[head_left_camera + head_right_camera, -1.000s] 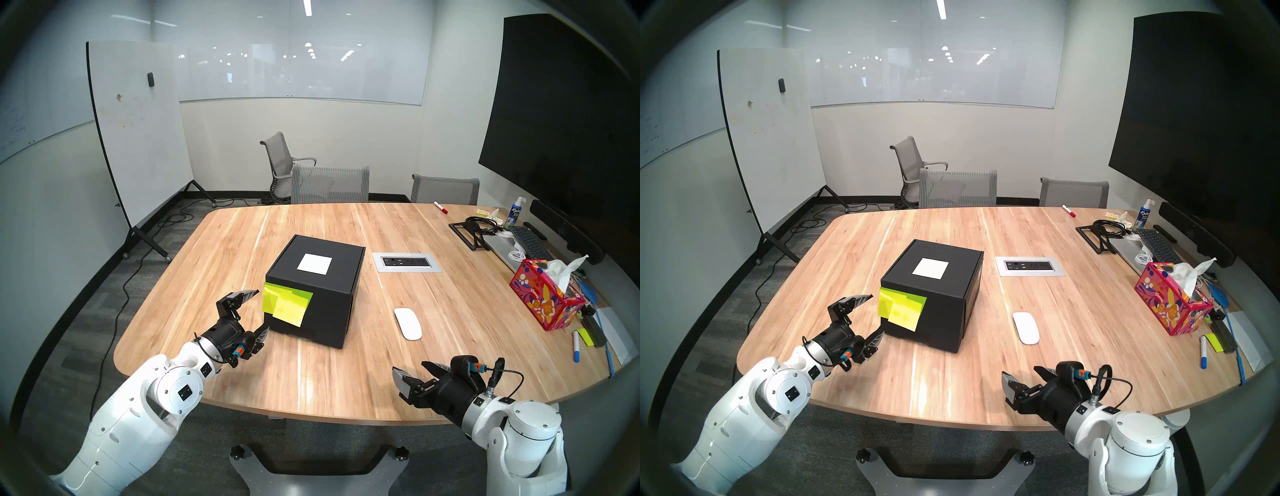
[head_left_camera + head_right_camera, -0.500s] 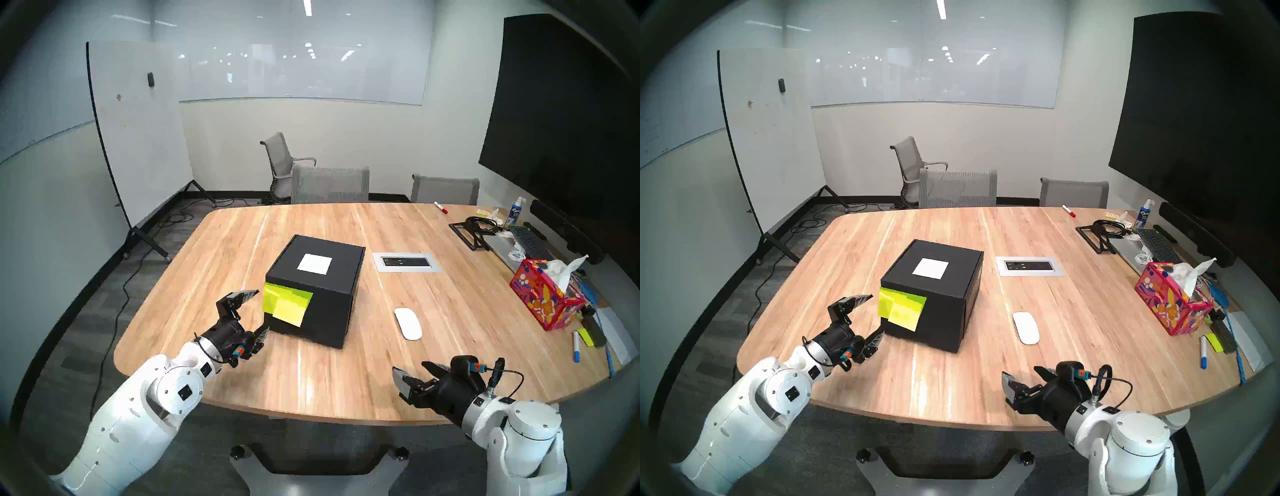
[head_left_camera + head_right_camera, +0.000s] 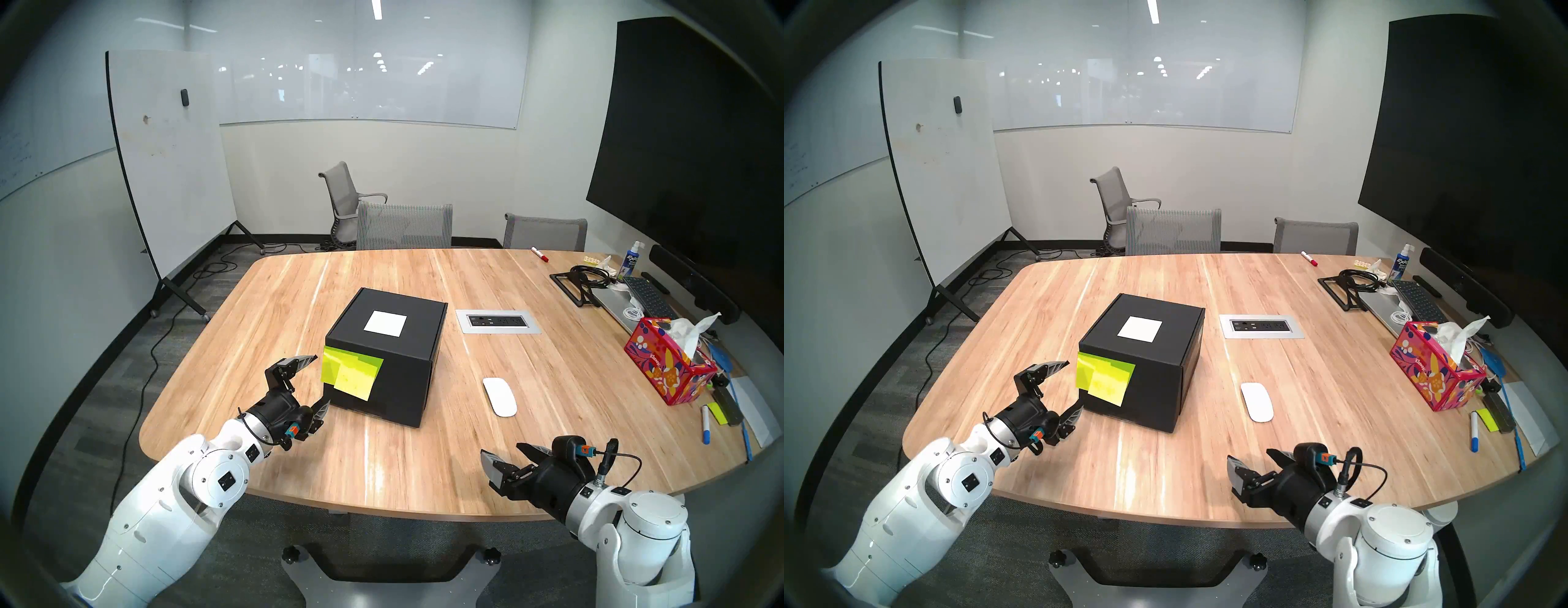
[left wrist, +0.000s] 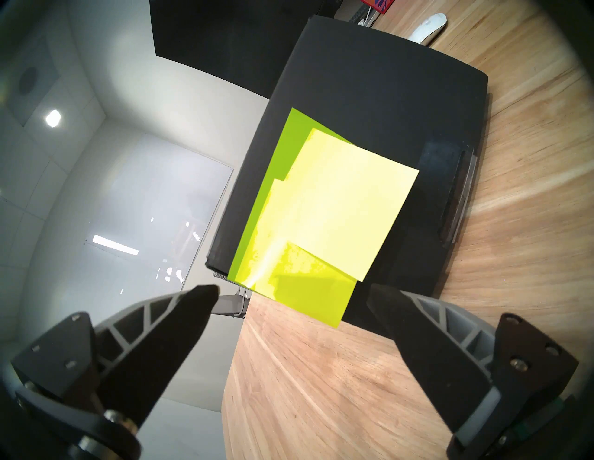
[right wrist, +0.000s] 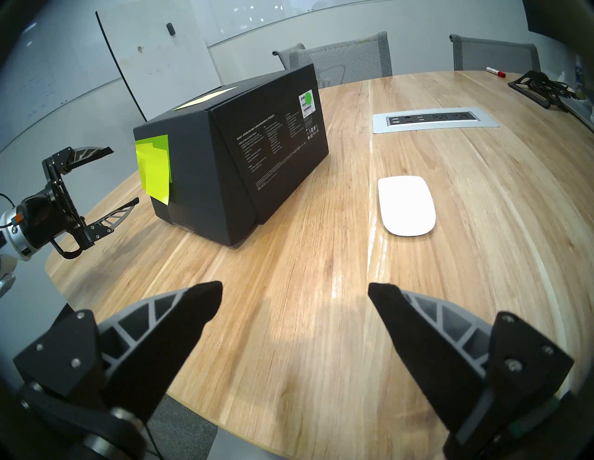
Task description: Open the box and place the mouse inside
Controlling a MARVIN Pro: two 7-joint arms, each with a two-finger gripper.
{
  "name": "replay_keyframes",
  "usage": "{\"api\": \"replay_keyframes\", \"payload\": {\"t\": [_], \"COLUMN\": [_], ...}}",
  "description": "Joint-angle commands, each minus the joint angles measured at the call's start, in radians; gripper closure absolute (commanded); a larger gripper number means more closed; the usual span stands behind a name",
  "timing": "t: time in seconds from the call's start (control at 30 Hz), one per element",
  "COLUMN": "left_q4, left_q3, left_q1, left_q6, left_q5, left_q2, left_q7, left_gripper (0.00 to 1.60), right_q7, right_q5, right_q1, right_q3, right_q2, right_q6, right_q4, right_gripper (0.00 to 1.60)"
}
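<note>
Matte black cardboard box (image 3: pixel 384 358) sits mid-table, lid shut; looks stiff and light, best lifted at the front flap edge by the yellow-green sticky notes (image 3: pixel 350 373). Smooth white oval mouse (image 3: pixel 499 396) right of it: slippery, pinch its sides. Left gripper (image 3: pixel 319 380) jaws spread near the flap; right gripper (image 3: pixel 505 455) spread, empty.

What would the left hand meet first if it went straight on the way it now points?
Probably the sticky notes on the black box front; the open left hand faces them, not yet touching.
</note>
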Motion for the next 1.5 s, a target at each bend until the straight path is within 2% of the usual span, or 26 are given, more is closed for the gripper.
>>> {"api": "replay_keyframes", "payload": {"t": [0.0, 0.5, 0.9, 1.2, 1.47], "left_q4": [-0.018, -0.008, -0.003, -0.034, -0.085], "left_q3": [-0.012, -0.013, -0.008, 0.004, 0.020], "left_q1": [-0.004, 0.014, 0.040, 0.060, 0.076], "left_q6": [0.008, 0.001, -0.012, 0.016, 0.085], "left_q5": [-0.001, 0.012, 0.061, 0.115, 0.161], "left_q2": [0.011, 0.036, 0.057, 0.053, 0.051], "left_q7": [-0.010, -0.008, 0.005, 0.005, -0.028], "left_gripper": [0.00, 0.00, 0.00, 0.00, 0.00], "right_q7": [-0.001, 0.001, 0.002, 0.003, 0.004], "right_q5": [-0.001, -0.002, -0.004, -0.005, -0.006], "right_q1": [0.004, 0.004, 0.005, 0.005, 0.005], "right_q3": [0.002, 0.003, 0.003, 0.003, 0.004], "right_q2": [0.002, 0.001, 0.000, -0.001, -0.002], "right_q6": [-0.004, -0.004, -0.004, -0.004, -0.004], "right_q4": [-0.024, -0.024, -0.024, -0.024, -0.024], "right_gripper": [0.00, 0.00, 0.00, 0.00, 0.00]}}
